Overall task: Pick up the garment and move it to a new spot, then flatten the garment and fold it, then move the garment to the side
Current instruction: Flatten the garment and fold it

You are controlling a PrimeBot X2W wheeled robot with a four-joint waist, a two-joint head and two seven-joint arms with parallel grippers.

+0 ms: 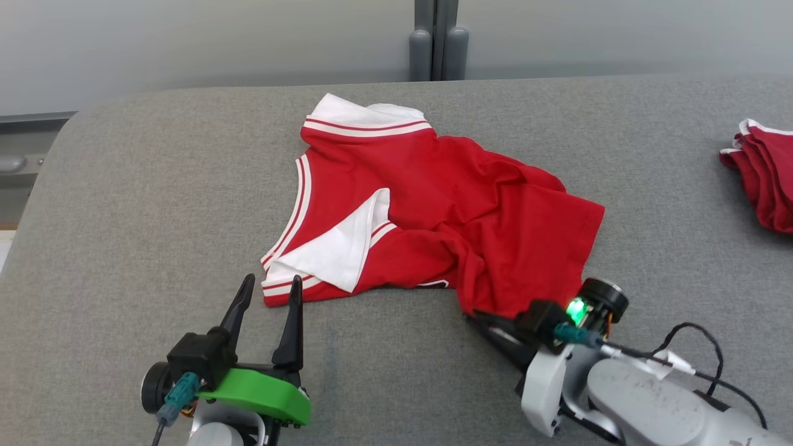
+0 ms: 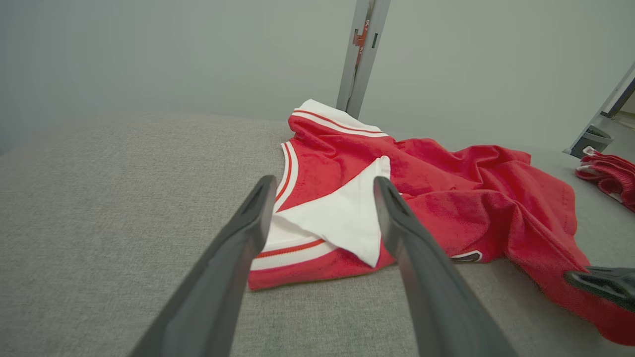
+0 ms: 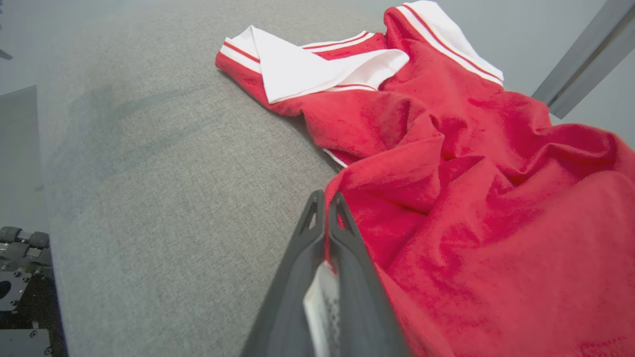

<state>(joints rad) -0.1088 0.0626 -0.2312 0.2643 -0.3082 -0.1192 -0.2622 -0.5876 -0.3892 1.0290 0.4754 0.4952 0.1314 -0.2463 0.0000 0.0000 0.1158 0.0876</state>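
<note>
Two grippers: right gripper (image 3: 326, 197) clamps red shirt (image 1: 433, 204) hem; left gripper (image 1: 271, 282) gapes empty, white trim at twelve o'clock.

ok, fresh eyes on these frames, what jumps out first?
The red garment with white striped trim, lying crumpled in the middle of the grey padded surface. Next, the right gripper, its fingers shut on the garment's near right edge, while the left gripper hangs open by the near left corner. A second red piece sits at the surface's far right.
</note>
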